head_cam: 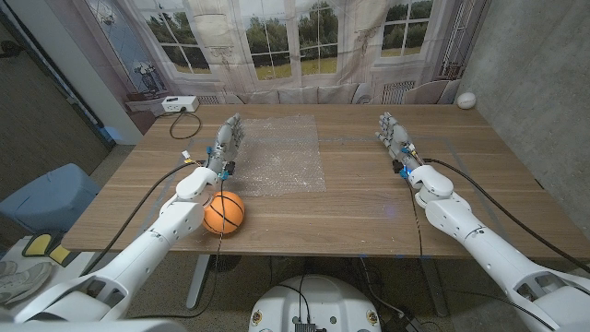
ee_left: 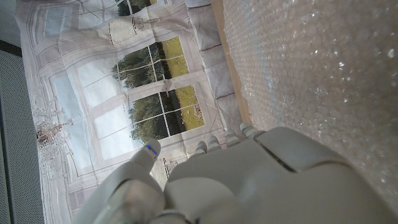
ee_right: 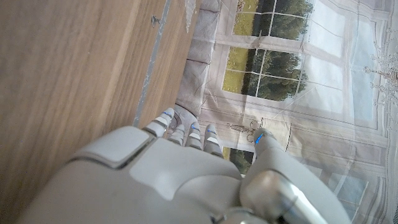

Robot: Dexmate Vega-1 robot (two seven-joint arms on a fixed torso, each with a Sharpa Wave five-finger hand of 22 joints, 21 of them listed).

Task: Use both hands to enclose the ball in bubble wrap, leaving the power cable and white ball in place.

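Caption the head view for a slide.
Robot hands flank bubble wrap; orange ball waits near the table's front edge.

left hand [ee_left: 267,180] back, holding nothing | bubble wrap [ee_left: 323,74] on table beside | window backdrop [ee_left: 137,93] behind

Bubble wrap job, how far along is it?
Barely begun. Done: bubble wrap lies spread flat on the table. In hand: nothing; left hand at the sheet's left edge, right hand apart from it. Left: the orange ball sits off the sheet, unwrapped.
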